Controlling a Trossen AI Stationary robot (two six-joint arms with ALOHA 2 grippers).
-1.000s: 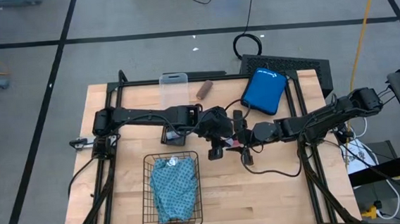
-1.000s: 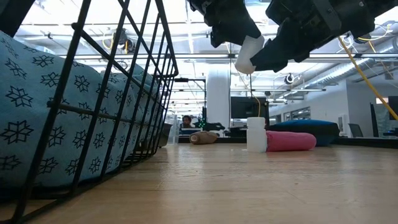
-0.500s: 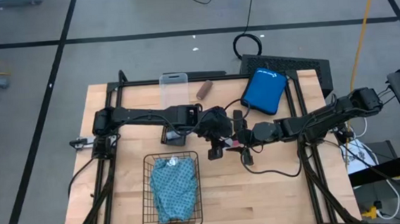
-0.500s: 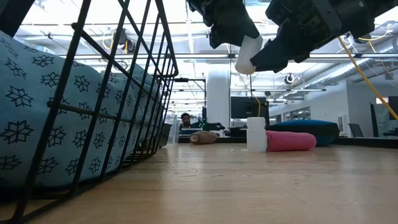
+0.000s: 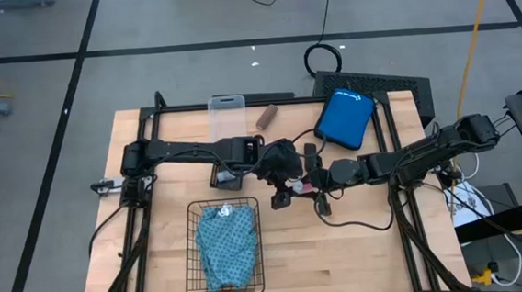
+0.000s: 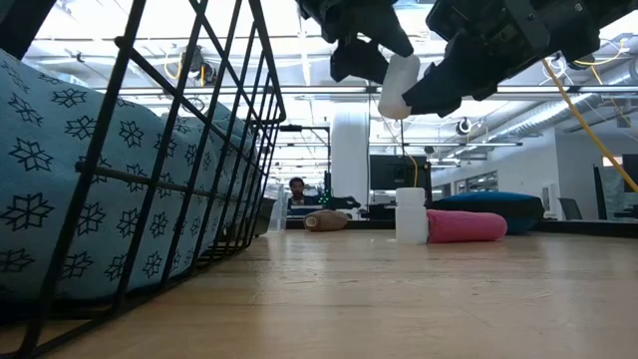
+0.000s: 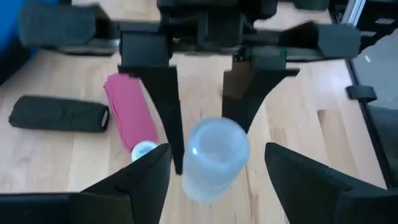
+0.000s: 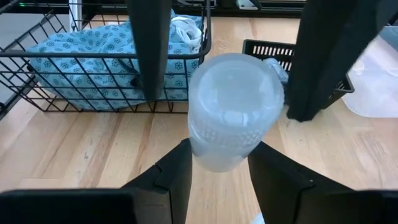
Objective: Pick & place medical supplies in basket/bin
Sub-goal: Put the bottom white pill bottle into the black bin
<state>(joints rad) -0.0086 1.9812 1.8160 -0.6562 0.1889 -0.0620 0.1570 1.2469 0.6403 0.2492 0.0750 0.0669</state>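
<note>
White-capped vial (image 6: 399,85) is hanging above the middle of the wooden counter (image 5: 360,249), grasped by the right pincer (image 6: 414,95), while the left pincer (image 7: 214,168) is flanking it with fingers spread apart, beside the wire-mesh basket (image 5: 195,252).

Robotics lab in an open-plan industrial office. Wooden bench top (image 5: 341,242) is sitting on a grey floor (image 5: 188,22) marked with black tape lines (image 5: 81,71), cables (image 5: 325,13) trailing across it. Low view is showing exposed ceiling ducts and strip lights (image 6: 299,60), a white column (image 6: 350,160), monitors on desks (image 6: 394,175), and a person (image 6: 296,189) sitting at a workstation far back. Two arms are sharing one bench, so it's a test rig setup.
</note>
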